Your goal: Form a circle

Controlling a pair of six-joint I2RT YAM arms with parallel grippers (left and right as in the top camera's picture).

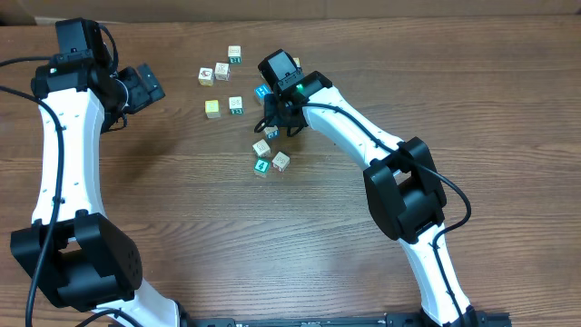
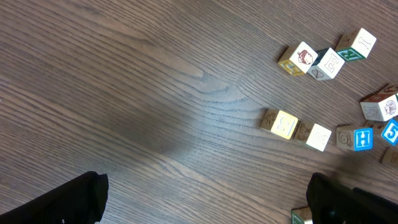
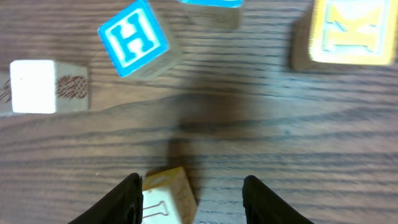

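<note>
Since its jaws stand apart, the right gripper (image 3: pixel 193 184) pinches nothing; a cream cube (image 3: pixel 165 198) merely touches one finger. The circle (image 1: pixel 270 151) lies just below the overhead frame's centre. The left gripper (image 2: pixel 205 184), spread wide and empty, hangs upper left, probably keeping clear.

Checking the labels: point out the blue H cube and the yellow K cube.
blue H cube (image 3: pixel 134 38): right wrist view, lettered face.
yellow K cube (image 3: pixel 346 30): right wrist view, lettered face.
</note>
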